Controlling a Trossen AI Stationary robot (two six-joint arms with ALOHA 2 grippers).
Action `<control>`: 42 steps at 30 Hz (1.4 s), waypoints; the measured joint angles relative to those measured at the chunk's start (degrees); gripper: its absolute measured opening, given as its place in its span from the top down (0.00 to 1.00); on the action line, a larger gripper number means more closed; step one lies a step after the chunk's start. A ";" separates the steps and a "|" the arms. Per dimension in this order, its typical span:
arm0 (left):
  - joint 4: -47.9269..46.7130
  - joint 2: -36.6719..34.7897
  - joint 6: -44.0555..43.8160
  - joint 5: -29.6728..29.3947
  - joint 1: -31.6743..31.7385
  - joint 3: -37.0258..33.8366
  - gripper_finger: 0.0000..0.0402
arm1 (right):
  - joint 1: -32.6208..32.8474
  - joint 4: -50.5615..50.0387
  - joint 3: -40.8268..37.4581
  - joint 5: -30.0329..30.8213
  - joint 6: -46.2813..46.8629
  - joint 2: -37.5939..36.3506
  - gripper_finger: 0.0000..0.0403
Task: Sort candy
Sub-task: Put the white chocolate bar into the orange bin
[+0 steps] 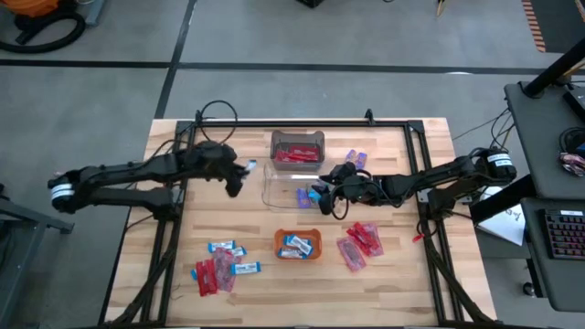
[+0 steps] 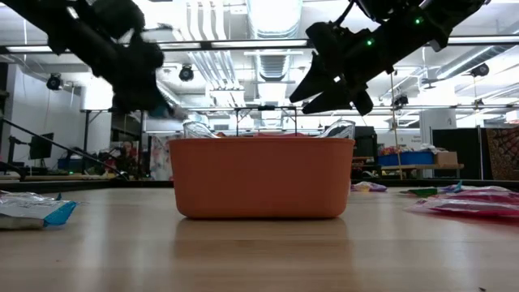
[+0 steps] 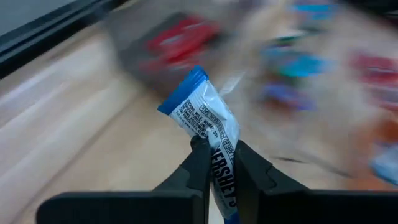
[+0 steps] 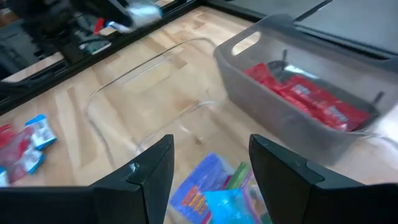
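The left gripper [image 3: 217,158] is clamped on a blue-and-white bar [image 3: 205,121], held above the table just left of the clear bin [image 1: 274,187]. The right gripper [image 4: 211,165] hangs half open and empty over purple candy [image 4: 208,183] at that bin's right end. Judged from here, the bar belongs with its kind in the orange tray [image 1: 298,256], near centre. Carry it high, pass over the tray's rim, and release low. Open table lies left; loose candy [image 1: 219,265] crowds the near-left, the red-filled bin [image 1: 297,140] the far side.
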 joint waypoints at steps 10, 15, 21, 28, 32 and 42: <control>13.58 -2.57 8.72 8.51 -18.97 0.31 0.95 | 0.10 -0.43 0.00 -6.18 -0.20 -3.46 0.51; 24.19 1.35 10.35 7.26 -26.75 0.39 0.95 | 1.23 -3.32 0.00 -7.59 -0.64 -7.40 0.51; 32.14 8.34 9.65 5.74 -28.74 0.42 0.95 | 3.11 -7.81 0.00 -7.61 -0.62 -12.25 0.51; 38.41 19.67 10.13 4.35 -28.98 1.07 0.95 | 4.91 -9.95 -0.02 -7.59 -0.53 -16.14 0.51; 38.58 26.11 11.00 4.37 -29.12 4.91 0.95 | 5.13 -10.39 -0.02 -7.50 -0.53 -16.87 0.51; 31.45 38.54 14.52 6.06 -29.51 14.21 0.95 | 5.12 -12.68 -0.03 -7.31 -0.35 -15.94 0.51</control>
